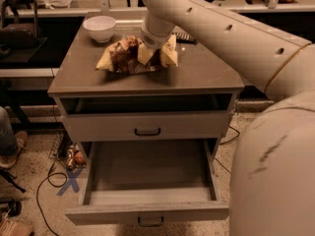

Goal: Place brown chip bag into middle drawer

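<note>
The brown chip bag (129, 58) lies crumpled on the grey cabinet top (197, 75), just right of the white bowl (99, 27). My gripper (146, 52) comes down from the upper right onto the middle of the bag and is closing on it, one pale finger showing in front of the bag. The bag still rests on the top. The middle drawer is pulled out wide open below, and its inside is bare. The handled drawer above it (147, 127) is shut.
A small black remote (186, 36) lies behind the bag, partly hidden by my arm. My arm and body fill the right side of the view. A person's leg and shoe (9, 141) are at the left. Cables and blue tape (66, 183) lie on the floor.
</note>
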Tool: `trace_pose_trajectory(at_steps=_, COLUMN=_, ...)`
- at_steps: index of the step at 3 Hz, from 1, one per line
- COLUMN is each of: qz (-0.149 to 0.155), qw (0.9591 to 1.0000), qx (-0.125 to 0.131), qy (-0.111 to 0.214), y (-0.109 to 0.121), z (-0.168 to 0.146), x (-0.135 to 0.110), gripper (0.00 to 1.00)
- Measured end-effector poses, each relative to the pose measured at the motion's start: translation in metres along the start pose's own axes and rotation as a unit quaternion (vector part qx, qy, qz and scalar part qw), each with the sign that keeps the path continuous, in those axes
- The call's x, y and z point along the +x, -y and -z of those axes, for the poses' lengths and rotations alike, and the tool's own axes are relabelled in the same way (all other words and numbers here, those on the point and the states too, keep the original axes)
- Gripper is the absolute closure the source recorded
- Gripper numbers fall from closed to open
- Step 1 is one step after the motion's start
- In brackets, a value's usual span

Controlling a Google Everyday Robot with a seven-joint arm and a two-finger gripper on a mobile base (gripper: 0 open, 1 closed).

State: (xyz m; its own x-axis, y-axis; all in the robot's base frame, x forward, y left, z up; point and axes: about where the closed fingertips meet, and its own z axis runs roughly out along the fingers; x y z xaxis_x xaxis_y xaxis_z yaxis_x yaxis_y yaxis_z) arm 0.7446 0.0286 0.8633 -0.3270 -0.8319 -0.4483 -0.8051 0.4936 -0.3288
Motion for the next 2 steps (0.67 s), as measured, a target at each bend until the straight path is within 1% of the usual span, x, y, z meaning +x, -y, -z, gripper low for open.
trace_pose_trajectory(at_steps=1, qz=-0.014, qw=0.9988, qx=0.032, qy=0.033, y=0.015, z=0.042, x=0.014, gripper=0.84)
trace_pose_trajectory(at_steps=2, qz=-0.033, qw=0.9957, qx=0.067, qy=0.054, y=0.027, z=0.093, x=0.037, gripper=1.00)
